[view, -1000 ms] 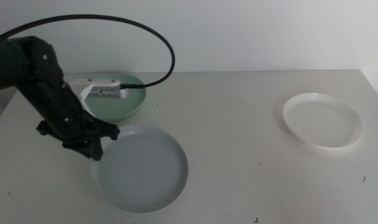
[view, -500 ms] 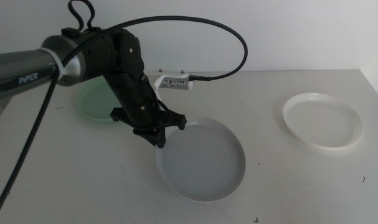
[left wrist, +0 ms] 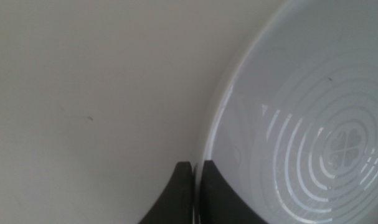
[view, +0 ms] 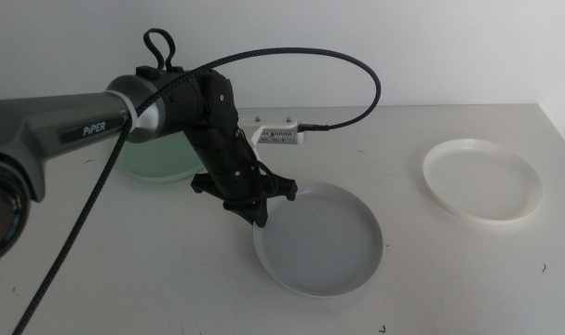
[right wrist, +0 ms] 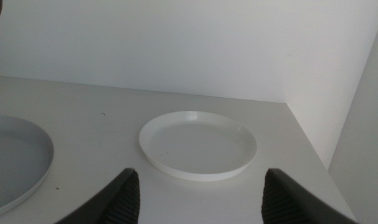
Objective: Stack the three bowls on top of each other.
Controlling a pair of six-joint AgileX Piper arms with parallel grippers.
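The grey-blue bowl [view: 319, 240] sits mid-desk w/ its left rim pinched by the left pincer [view: 255, 216]. In the left wrist view the two dark jaws are nearly together, w/ only the thin rim [left wrist: 208, 134] between them, one jaw inside the wall, one outside. An edge grip makes sense: the dish is too wide and shallow to span, so the rim is the only thing a narrow pincer can take. Whether the bowl is lifted clear or skimming the desk [view: 422, 288], can't tell; it looks roughly level, maybe slightly tipped.

Behind the pincer, largely hidden by the arm, is the mint green bowl [view: 156, 169], flat on the desk. Well off to the far side of the held dish, apart from it, lies the white bowl [view: 482, 180], also flat & empty.

The right pincer [right wrist: 195, 193] waits off the middle view, jaws half open w/ nothing between them, facing the white bowl [right wrist: 198, 144]; the grey-blue rim [right wrist: 42, 163] shows at one edge of its view.

Judgement: first stacking step, nothing stacked yet. Held bowl prob. about to be let go mid-desk.
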